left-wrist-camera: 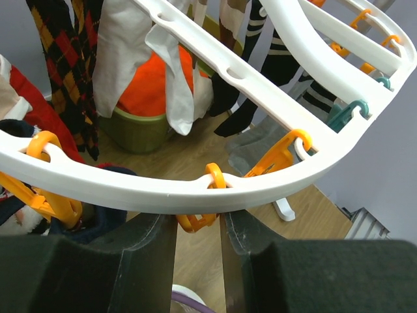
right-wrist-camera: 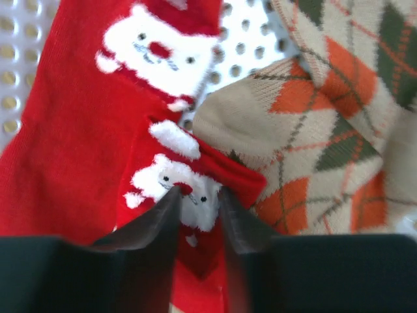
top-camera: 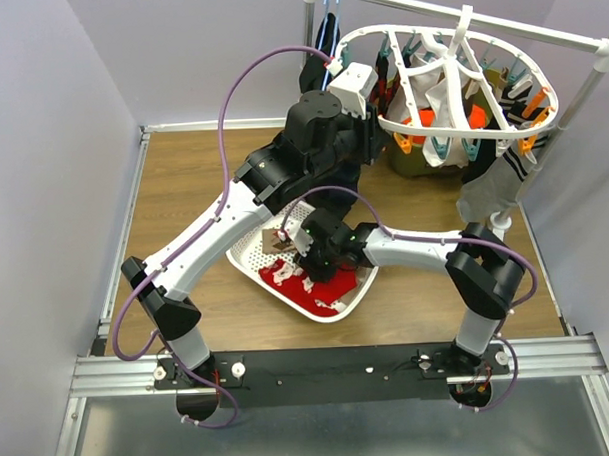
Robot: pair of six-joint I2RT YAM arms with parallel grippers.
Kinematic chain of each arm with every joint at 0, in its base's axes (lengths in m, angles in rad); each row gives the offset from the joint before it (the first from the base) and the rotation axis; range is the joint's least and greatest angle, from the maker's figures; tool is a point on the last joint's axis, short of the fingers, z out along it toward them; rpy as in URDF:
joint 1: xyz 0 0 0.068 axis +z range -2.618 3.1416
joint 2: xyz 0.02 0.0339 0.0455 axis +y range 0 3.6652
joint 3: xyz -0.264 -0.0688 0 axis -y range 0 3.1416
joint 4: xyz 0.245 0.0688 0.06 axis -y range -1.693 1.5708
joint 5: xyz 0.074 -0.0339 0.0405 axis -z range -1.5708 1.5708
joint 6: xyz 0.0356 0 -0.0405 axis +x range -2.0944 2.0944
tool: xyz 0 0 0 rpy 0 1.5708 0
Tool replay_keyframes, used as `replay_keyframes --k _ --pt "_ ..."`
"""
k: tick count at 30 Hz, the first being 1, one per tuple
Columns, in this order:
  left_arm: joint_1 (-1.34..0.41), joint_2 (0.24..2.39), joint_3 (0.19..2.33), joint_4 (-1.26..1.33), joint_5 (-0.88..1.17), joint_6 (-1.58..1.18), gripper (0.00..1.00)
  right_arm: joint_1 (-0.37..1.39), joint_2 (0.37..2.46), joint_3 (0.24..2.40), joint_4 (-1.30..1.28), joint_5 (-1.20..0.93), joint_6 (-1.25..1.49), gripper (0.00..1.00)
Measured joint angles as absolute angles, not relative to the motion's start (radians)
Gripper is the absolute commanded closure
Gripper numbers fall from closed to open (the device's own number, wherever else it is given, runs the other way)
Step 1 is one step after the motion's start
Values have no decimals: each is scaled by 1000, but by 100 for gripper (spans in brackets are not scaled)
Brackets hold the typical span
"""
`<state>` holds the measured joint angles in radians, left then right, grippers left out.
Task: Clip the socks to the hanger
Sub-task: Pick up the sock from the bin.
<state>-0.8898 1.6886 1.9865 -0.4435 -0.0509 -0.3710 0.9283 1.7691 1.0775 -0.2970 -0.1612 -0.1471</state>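
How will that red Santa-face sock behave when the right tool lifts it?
Probably floppy: the red knit Santa-face sock lies folded, so it should drape. Likely light, since the fabric looks thin. Its fuzzy white trim may drag the tan argyle sock touching it.

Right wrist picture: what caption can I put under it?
Right gripper reaches for a red Santa sock beside an argyle sock in the white basket.

The basket (top-camera: 248,258) sits mid-table (top-camera: 183,182), socks (top-camera: 327,287) in it. The hanger (top-camera: 471,132) hangs behind, rightward (more socks beneath it).
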Motion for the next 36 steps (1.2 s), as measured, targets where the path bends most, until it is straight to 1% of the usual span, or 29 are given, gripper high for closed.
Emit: replay_keyframes --k 2,7,14,20,25,31,36 --pt "-890 1689 1987 -443 -51 -371 100 930 1762 1113 -337 -128 -132 51" --pt "-890 1689 1986 -443 -51 -371 100 931 1727 1205 -460 -44 -49 51" --pt "-890 1689 1986 -442 -44 -372 100 967 1710 1295 -481 33 121 50" --pt "-889 1689 1986 -443 -40 -372 100 1028 1824 1352 -503 134 243 50" --pt "-889 1689 1986 -443 -39 -372 100 1052 1896 1355 -518 196 301 50" --pt "-889 1689 1986 -443 -38 -371 100 1056 1919 1357 -517 269 337 51" --pt "-889 1689 1986 -443 -38 -371 100 1059 1934 1357 -517 282 344 53"
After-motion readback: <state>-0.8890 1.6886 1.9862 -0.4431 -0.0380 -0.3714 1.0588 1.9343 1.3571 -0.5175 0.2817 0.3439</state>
